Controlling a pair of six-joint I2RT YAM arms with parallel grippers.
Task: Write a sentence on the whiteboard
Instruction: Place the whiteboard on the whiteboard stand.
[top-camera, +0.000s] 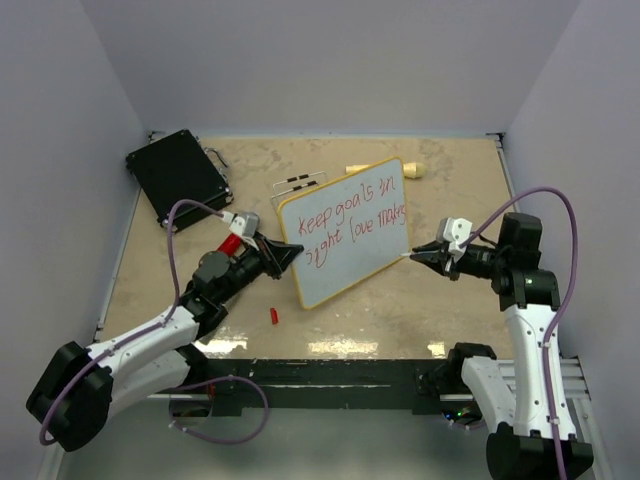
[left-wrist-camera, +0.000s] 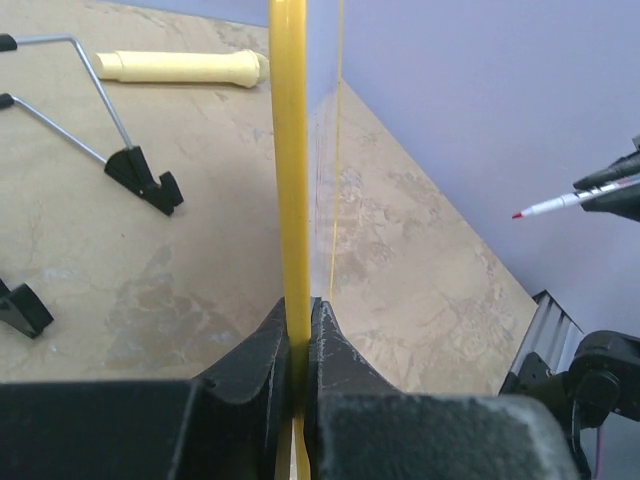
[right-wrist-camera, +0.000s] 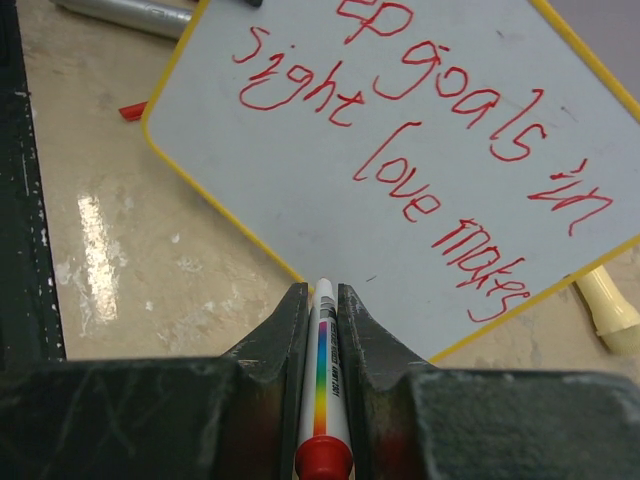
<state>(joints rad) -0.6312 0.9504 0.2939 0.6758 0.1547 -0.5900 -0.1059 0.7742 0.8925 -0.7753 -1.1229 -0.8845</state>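
Observation:
The whiteboard (top-camera: 345, 232) with a thin yellow frame is held tilted above the table. It bears the sentence (top-camera: 352, 220) in red: "Keep goals in sight love makes". My left gripper (top-camera: 287, 252) is shut on the board's left edge, seen edge-on as a yellow strip (left-wrist-camera: 290, 150) in the left wrist view. My right gripper (top-camera: 428, 254) is shut on a white marker (right-wrist-camera: 322, 380) with a rainbow stripe. Its red tip (left-wrist-camera: 518, 214) points at the board's right edge, just off it. The writing (right-wrist-camera: 440, 150) fills the right wrist view.
A black case (top-camera: 178, 172) lies at the back left. A red marker cap (top-camera: 274, 316) lies in front of the board. A black-footed wire stand (left-wrist-camera: 135, 165) and a cream cylinder (left-wrist-camera: 180, 67) lie behind the board. A grey cylinder (right-wrist-camera: 130, 14) lies beyond the board's corner.

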